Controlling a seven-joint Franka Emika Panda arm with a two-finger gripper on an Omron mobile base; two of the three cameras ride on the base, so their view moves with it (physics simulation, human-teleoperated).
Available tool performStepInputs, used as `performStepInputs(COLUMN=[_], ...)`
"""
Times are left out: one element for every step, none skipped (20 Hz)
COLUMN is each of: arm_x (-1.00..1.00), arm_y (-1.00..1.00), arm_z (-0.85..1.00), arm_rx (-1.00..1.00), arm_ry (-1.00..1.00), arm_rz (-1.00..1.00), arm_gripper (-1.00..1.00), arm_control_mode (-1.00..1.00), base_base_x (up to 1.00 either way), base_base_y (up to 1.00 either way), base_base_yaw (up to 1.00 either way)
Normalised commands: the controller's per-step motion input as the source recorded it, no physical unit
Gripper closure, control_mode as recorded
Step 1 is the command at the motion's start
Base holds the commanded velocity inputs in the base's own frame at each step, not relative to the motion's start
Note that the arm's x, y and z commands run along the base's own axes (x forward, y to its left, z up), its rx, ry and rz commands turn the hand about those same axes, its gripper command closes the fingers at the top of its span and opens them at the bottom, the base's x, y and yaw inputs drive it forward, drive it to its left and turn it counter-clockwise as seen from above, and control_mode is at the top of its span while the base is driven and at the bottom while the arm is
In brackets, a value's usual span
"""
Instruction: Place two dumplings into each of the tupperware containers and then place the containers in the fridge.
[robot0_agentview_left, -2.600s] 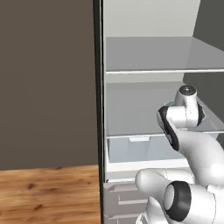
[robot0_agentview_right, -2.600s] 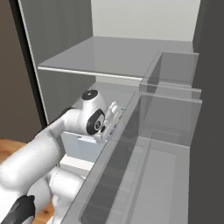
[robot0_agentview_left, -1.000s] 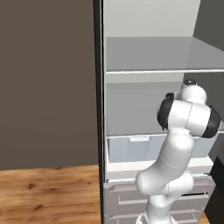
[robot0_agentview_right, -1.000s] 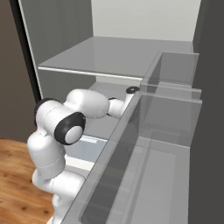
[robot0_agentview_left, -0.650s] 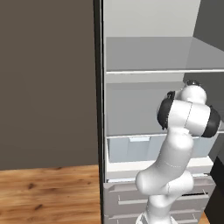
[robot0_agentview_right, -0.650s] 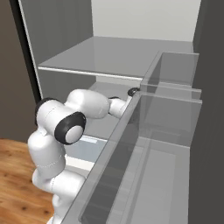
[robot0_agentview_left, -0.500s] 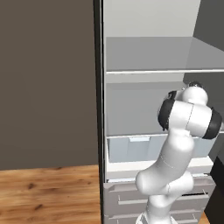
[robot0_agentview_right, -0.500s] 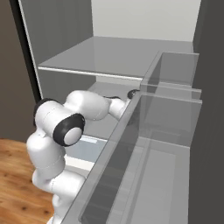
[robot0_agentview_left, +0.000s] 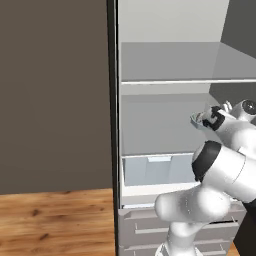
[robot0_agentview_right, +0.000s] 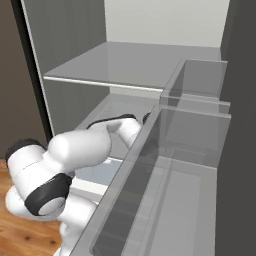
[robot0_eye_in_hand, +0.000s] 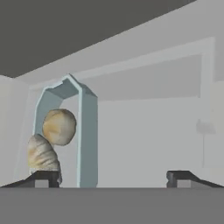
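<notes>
Blue tub (robot0_eye_in_hand: 83, 131) with two dumplings (robot0_eye_in_hand: 59, 127) sits inside the fridge (robot0_agentview_left: 165, 115), at 9 o'clock in the hand view, just off the left fingertip. Gripper (robot0_eye_in_hand: 113, 178) fingers spread wide, holding nothing; a second ago they were clenched. Step: container just released in fridge. Next, probably: back the arm straight out without nudging the tub.

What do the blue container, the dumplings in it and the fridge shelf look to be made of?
Container: translucent light-blue plastic, probably; its walls let light through. Dumplings: matte tan dough with pale folds. Fridge shelf: glass, likely; flat, grey, thin pale front edge.
</notes>
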Motion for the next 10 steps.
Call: performStepInputs(arm_x=[-1.0, -1.0, -1.0, -1.0, -1.0, -1.0, -1.0, -1.0, -1.0, -1.0], arm_y=[0.69, 0.73, 0.79, 0.82, 0.86, 0.83, 0.84, 0.79, 0.73, 0.68], arm_z=[0.81, 0.81, 0.76, 0.75, 0.69, 0.63, 0.48, 0.34, 0.26, 0.17], arm_rx=[-0.07, -0.09, -0.11, -0.11, -0.11, -0.08, -0.03, 0.0, 0.0, 0.0], arm_ry=[0.11, 0.17, 0.19, 0.19, 0.18, 0.14, 0.07, 0.0, 0.0, 0.0], arm_rz=[0.0, 0.0, 0.0, 0.0, 0.0, 0.0, 0.0, 0.06, 0.11, 0.18], arm_gripper=[-1.0, -1.0, -1.0, -1.0, -1.0, -1.0, -1.0, -1.0, -1.0, -1.0], arm_control_mode=[-1.0, -1.0, -1.0, -1.0, -1.0, -1.0, -1.0, -1.0, -1.0, -1.0], base_base_x=[0.0, 0.0, 0.0, 0.0, 0.0, 0.0, 0.0, 0.0, 0.0, 0.0], base_base_y=[0.0, 0.0, 0.0, 0.0, 0.0, 0.0, 0.0, 0.0, 0.0, 0.0], base_base_yaw=[0.0, 0.0, 0.0, 0.0, 0.0, 0.0, 0.0, 0.0, 0.0, 0.0])
